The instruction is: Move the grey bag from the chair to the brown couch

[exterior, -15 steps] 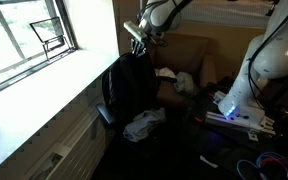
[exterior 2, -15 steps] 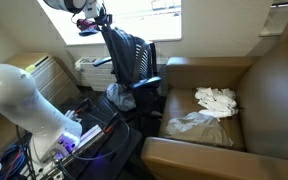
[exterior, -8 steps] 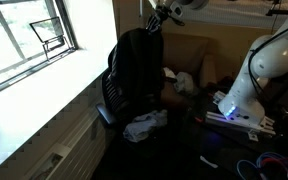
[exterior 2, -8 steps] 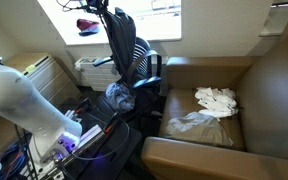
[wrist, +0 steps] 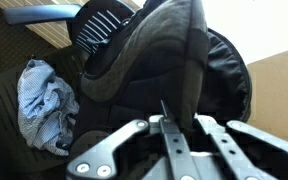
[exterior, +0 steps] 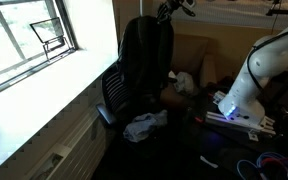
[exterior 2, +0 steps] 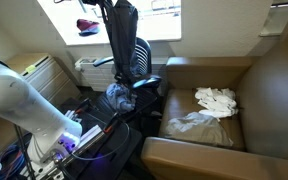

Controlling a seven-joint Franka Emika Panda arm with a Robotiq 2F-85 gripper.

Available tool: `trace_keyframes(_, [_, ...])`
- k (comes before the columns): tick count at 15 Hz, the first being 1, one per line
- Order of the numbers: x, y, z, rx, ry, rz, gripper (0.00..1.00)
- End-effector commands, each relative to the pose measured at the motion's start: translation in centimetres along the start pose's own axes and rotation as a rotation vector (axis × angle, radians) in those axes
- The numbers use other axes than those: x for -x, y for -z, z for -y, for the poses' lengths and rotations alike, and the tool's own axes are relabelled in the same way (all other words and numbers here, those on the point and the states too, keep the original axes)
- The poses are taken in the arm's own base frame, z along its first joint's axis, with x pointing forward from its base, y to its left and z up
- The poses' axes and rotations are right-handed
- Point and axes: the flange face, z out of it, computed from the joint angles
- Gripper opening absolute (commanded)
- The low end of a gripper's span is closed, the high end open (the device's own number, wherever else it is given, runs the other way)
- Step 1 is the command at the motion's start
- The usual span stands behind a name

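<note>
Brown couch (exterior 2: 269, 95): the widest item, its seat just beside the chair (exterior 2: 144, 62), so your carry runs sideways from the chair toward the cushions. Grey bag (exterior: 144, 60): it hangs straight below the pincer (exterior: 167, 12) over the chair, long axis upright, top handle up and base pointing down at the seat. You cannot tell whether the base has cleared the seat. Pincer: clenched on the bag's top handle, which runs up between its fingers in the wrist view.
</note>
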Motion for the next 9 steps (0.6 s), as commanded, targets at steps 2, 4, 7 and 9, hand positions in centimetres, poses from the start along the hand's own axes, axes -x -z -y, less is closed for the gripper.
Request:
trace_keyframes(2, [-2.8, 2.3, 1.5, -0.106, -0.162, 0.018, 0.04])
trace_keyframes(4, [-5.1, 5.4, 2.1, -0.155, -0.236, -0.013, 0.04])
trace_keyframes(7, [-9.0, 10.1, 3.0, -0.245, -0.35, -0.076, 0.04])
trace_keyframes(9, [-12.4, 13.3, 2.9, -0.302, -0.429, -0.125, 0.04])
